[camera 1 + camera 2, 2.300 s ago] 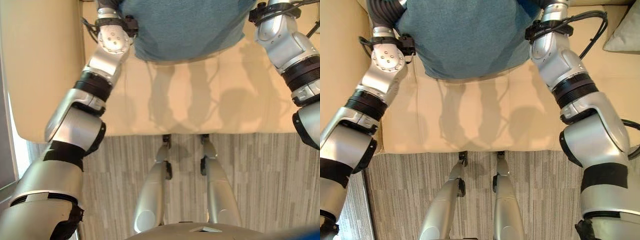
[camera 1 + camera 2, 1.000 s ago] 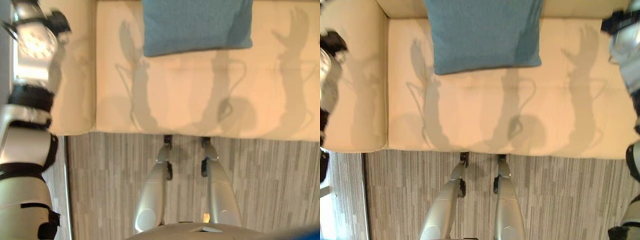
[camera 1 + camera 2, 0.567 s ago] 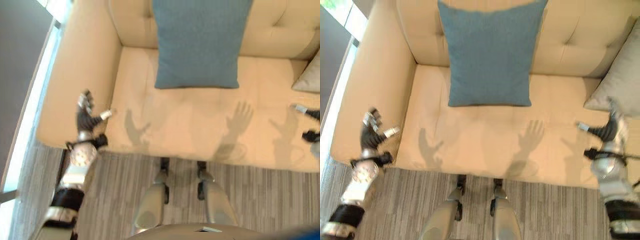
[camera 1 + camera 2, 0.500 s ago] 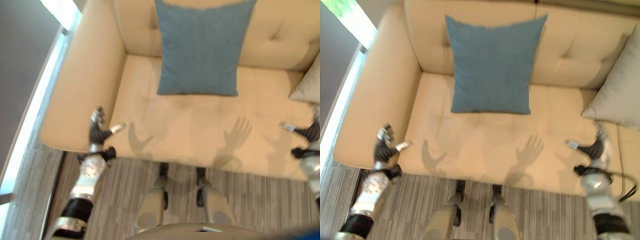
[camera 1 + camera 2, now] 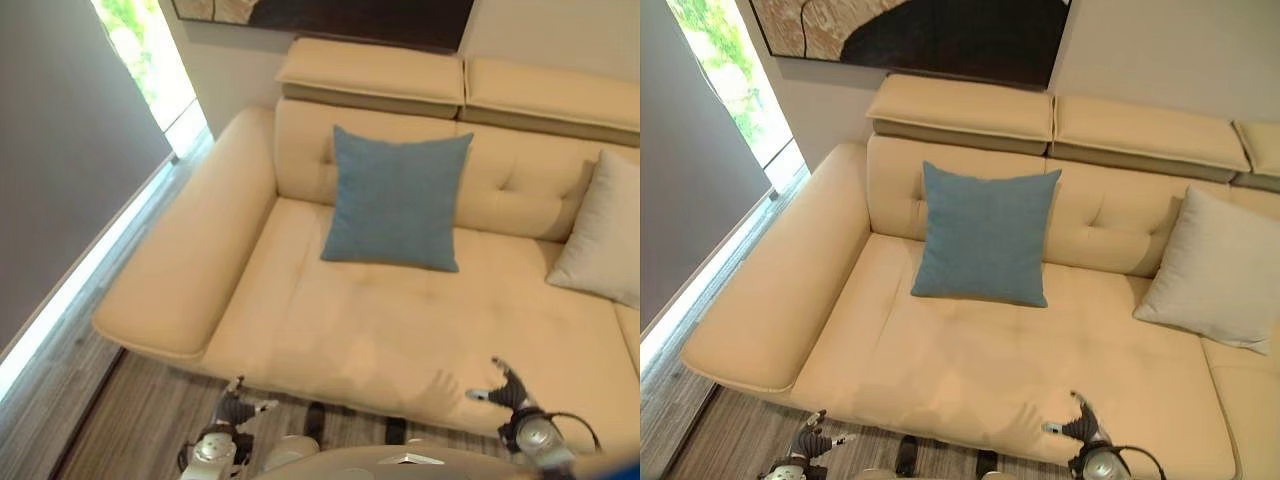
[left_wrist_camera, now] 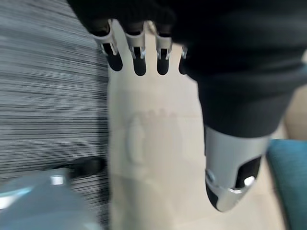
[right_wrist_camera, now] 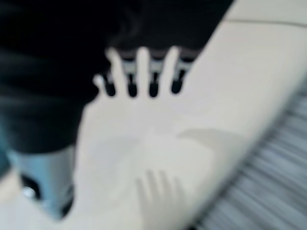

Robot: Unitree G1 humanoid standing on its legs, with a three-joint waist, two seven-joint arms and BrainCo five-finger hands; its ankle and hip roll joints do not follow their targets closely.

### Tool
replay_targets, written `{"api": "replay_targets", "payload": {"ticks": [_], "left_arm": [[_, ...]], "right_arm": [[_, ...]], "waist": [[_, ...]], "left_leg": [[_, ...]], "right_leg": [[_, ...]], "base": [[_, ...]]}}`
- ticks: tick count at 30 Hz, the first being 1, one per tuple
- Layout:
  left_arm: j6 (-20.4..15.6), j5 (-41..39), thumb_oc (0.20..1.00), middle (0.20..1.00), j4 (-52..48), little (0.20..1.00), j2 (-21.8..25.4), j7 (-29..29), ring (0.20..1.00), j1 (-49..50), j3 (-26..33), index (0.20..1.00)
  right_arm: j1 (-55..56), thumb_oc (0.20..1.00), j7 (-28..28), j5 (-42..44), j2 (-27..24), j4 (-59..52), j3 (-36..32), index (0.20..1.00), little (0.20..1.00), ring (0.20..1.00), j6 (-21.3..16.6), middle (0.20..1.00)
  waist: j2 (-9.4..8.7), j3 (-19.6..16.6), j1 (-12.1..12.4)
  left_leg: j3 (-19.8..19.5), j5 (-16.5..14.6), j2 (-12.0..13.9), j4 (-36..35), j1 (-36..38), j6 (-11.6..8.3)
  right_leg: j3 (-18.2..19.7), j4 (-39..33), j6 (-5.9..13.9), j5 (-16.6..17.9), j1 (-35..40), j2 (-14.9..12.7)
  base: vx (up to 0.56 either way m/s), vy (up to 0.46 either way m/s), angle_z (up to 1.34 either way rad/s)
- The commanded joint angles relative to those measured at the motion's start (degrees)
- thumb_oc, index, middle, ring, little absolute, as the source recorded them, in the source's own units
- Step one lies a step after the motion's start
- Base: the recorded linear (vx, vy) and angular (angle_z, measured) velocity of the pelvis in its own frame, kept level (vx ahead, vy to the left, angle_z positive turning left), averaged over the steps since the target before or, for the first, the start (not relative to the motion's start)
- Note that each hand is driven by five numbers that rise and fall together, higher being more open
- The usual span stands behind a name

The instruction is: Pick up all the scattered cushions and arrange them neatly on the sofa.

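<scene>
Two cushions on sofa (image 5: 940,370)
Blue cushion (image 5: 985,235) upright at 12; grey cushion (image 5: 1215,270) leaning at 2; left hand (image 5: 232,408) at 7, right hand (image 5: 508,385) at 5, both spread, empty.

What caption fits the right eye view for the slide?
Blue cushion propped against the cream sofa backrest, grey cushion beside it, both hands open and empty.
</scene>
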Motion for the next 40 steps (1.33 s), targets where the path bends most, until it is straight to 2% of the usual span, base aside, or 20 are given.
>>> {"api": "replay_targets", "payload": {"ticks": [1,4,5,7,11,12,14,15,16,17,18,19,21,22,23,24,25,29,34,40], "left_arm": [[-1.27,5.29,1.0,1.0,2.46,1.0,1.19,0.88,1.0,-3.77,0.03,1.0],[-0.87,5.66,1.0,1.0,3.51,1.0,2.1,0.91,1.0,-4.71,0.14,1.0],[-0.73,6.04,1.0,1.0,3.86,1.0,2.53,0.86,1.0,-5.03,-0.07,1.0],[-0.19,5.49,1.0,1.0,3.4,1.0,3.27,0.51,1.0,-5.9,-0.61,1.0],[0.18,3.7,1.0,1.0,2.59,1.0,3.48,0.64,1.0,-5.91,-0.07,1.0],[-0.12,3.37,1.0,1.0,1.8,1.0,3.46,0.75,1.0,-5.55,-0.45,1.0],[-0.2,2.52,1.0,1.0,1.82,1.0,2.94,1.15,1.0,-6.6,-0.7,1.0],[-0.2,2.52,1.0,1.0,1.83,1.0,2.96,1.15,1.0,-6.62,-0.7,1.0],[-0.07,2.12,1.0,1.0,1.82,1.0,2.72,1.53,1.0,-7.26,-0.84,1.0],[-0.04,1.83,1.0,1.0,1.64,1.0,2.57,1.91,1.0,-8.12,-1.25,1.0],[-0.2,1.64,1.0,1.0,1.2,1.0,1.92,2.39,1.0,-9.51,-1.98,1.0],[-0.36,1.46,1.0,1.0,1.23,1.0,1.84,2.68,1.0,-10.24,-2.29,1.0],[-0.53,0.5,1.0,1.0,1.36,1.0,1.63,2.66,1.0,-10.66,-2.13,1.0],[-0.54,0.5,1.0,1.0,1.36,1.0,1.63,2.66,1.0,-10.65,-2.13,1.0],[-0.63,0.53,1.0,1.0,1.42,1.0,1.65,2.48,1.0,-10.4,-2.08,1.0],[-0.61,0.29,1.0,1.0,1.39,1.0,1.36,1.98,1.0,-10.52,-2.28,1.0],[-0.68,0.4,1.0,1.0,1.32,1.0,1.11,1.66,1.0,-10.38,-2.35,1.0],[-0.42,1.38,1.0,1.0,2.13,1.0,-0.07,1.15,1.0,-10.58,-3.75,1.0],[-0.11,2.13,1.0,1.0,2.51,1.0,-0.4,0.53,1.0,-10.48,-4.16,1.0],[0.41,3.11,1.0,1.0,3.82,1.0,-0.26,-0.07,1.0,-10.06,-3.83,1.0]], "right_arm": [[-2.68,1.0,0.1,-2.33,-2.3,0.87,1.64,1.0,1.0,1.0,0.57,1.0],[-3.5,1.0,0.2,-2.68,-1.86,1.47,2.62,1.0,1.0,1.0,0.7,1.0],[-3.62,1.0,0.56,-2.41,-1.59,1.77,2.95,1.0,1.0,1.0,0.64,1.0],[-3.73,1.0,1.27,-1.55,-1.42,2.26,3.37,1.0,1.0,1.0,0.56,1.0],[-3.97,1.0,1.72,-0.54,-1.13,1.76,3.28,1.0,1.0,1.0,0.66,1.0],[-4.13,1.0,1.71,-1.26,-0.69,1.52,4.26,1.0,1.0,1.0,0.79,1.0],[-5.16,1.0,1.52,-0.66,-0.49,1.61,4.99,1.0,1.0,1.0,0.69,1.0],[-5.19,1.0,1.52,-0.66,-0.46,1.64,5.0,1.0,1.0,1.0,0.67,1.0],[-5.52,1.0,1.16,-0.47,-0.62,1.41,5.4,1.0,1.0,1.0,0.64,1.0],[-5.86,1.0,0.96,-0.26,-0.96,1.11,5.64,1.0,1.0,1.0,0.53,1.0],[-6.51,1.0,0.4,-0.01,-1.81,1.0,5.91,1.0,1.0,1.0,0.42,1.0],[-6.97,1.0,0.23,0.19,-2.24,1.1,5.94,1.0,1.0,1.0,0.47,1.0],[-6.9,1.0,0.14,0.74,-2.89,1.41,5.79,1.0,1.0,1.0,0.48,1.0],[-6.89,1.0,0.14,0.74,-2.89,1.41,5.8,1.0,1.0,1.0,0.47,1.0],[-6.59,1.0,0.22,0.77,-2.9,1.51,5.71,1.0,1.0,1.0,0.29,1.0],[-6.3,1.0,0.53,0.97,-2.97,2.33,5.54,1.0,1.0,1.0,0.21,1.0],[-5.92,1.0,0.87,1.09,-2.82,2.53,5.5,1.0,1.0,1.0,0.02,1.0],[-4.68,1.0,1.51,1.83,-2.19,4.62,4.49,1.0,1.0,1.0,0.23,1.0],[-3.56,1.0,2.31,2.45,-0.97,6.6,3.43,1.0,1.0,1.0,0.66,1.0],[-2.92,1.0,2.96,3.89,-0.09,7.73,2.44,1.0,1.0,1.0,1.23,1.0]], "waist": [[-0.89,3.1,1.38],[-1.07,4.55,1.83],[-0.89,5.05,1.92],[-0.12,5.51,2.37],[0.28,4.44,4.62],[-0.95,3.96,6.86],[-1.7,3.62,7.35],[-1.73,3.62,7.36],[-1.64,3.98,7.29],[-1.28,4.51,6.97],[-0.42,6.01,6.48],[-0.36,6.86,6.31],[-1.02,7.01,5.54],[-1.01,7.05,5.45],[-1.69,7.08,5.01],[-2.7,6.53,3.68],[-2.96,5.97,3.15],[-1.59,4.2,0.98],[-1.09,2.5,0.26],[-1.01,1.69,0.22]], "left_leg": [[0.18,-9.11,-1.92,0.5,2.95,0.61],[0.49,-7.85,-1.6,0.5,1.9,0.85],[0.3,-6.95,-1.3,0.5,1.17,1.04],[-0.32,-5.4,-0.76,0.88,-0.11,1.41],[0.63,-3.35,0.14,1.67,-3.33,1.4],[1.3,-2.28,0.1,1.8,-5.14,0.63],[2.21,-0.28,0.13,1.86,-8.05,-0.8],[2.22,-0.3,0.14,1.86,-8.04,-0.83],[2.56,1.03,0.59,2.55,-9.84,-1.66],[3.05,2.2,1.03,3.38,-11.75,-2.87],[3.12,4.36,1.63,4.26,-14.13,-5.19],[2.55,4.55,1.7,5.45,-15.23,-5.87],[0.94,1.55,1.01,7.99,-14.64,-4.66],[0.87,1.36,0.97,8.22,-14.69,-4.65],[0.56,-1.33,0.58,10.35,-13.39,-3.99],[0.14,-6.25,0.34,14.42,-11.55,-3.54],[-0.27,-7.76,0.57,14.91,-10.18,-3.47],[-0.54,-7.76,2.8,8.57,-4.61,-3.5],[-0.52,-7.05,1.75,1.34,0.11,-2.69],[1.02,-7.74,1.01,0.5,1.97,-1.9]], "right_leg": [[-1.88,1.55,6.27,0.76,-2.97,-2.83],[-2.02,6.36,7.08,0.37,-5.71,-3.19],[-2.12,9.01,6.73,-1.48,-5.74,-2.71],[-1.38,18.46,4.79,-7.93,-4.25,-0.33],[-2.58,25.67,4.36,-10.26,-1.81,0.4],[-4.06,20.24,3.32,-12.09,2.37,0.58],[-2.64,12.74,1.76,-13.89,4.99,2.88],[-2.63,12.51,1.72,-13.79,5.1,2.91],[-1.59,9.97,0.55,-14.57,5.38,4.33],[-1.04,7.86,-0.34,-14.58,5.34,5.68],[-1.05,4.42,-0.99,-13.63,5.55,7.1],[-1.14,3.85,-1.18,-12.91,5.24,7.07],[-1.68,2.78,-1.21,-10.66,3.93,6.17],[-1.76,2.71,-1.2,-10.68,4.05,6.17],[-2.24,2.59,-1.13,-9.78,3.5,5.29],[-3.06,1.68,-0.72,-8.03,1.95,3.58],[-3.31,1.33,-0.62,-7.57,1.36,2.96],[-3.64,1.07,-0.06,-7.24,1.3,3.37],[-3.4,0.83,0.97,-6.24,1.89,2.64],[-2.34,1.09,1.96,-5.47,2.29,1.94]], "base": [[-0.21,0.122,-0.3],[-0.27,0.041,-0.41],[-0.27,0.061,-0.19],[-0.32,0.063,0.1],[-0.23,-0.048,0.06],[-0.21,-0.149,-0.16],[-0.21,-0.144,-0.19],[-0.16,-0.107,-0.22],[-0.19,-0.098,-0.17],[-0.4,-0.146,-0.08],[-0.42,-0.106,0.14],[-0.42,-0.082,0.71],[-0.24,-0.032,0.67],[-0.15,-0.016,-0.06],[-0.2,0.02,0.15],[-0.23,0.04,0.22],[-0.16,0.047,0.38],[-0.03,0.117,0.26],[0.03,0.129,-0.01],[0.01,0.088,-0.22]]}}
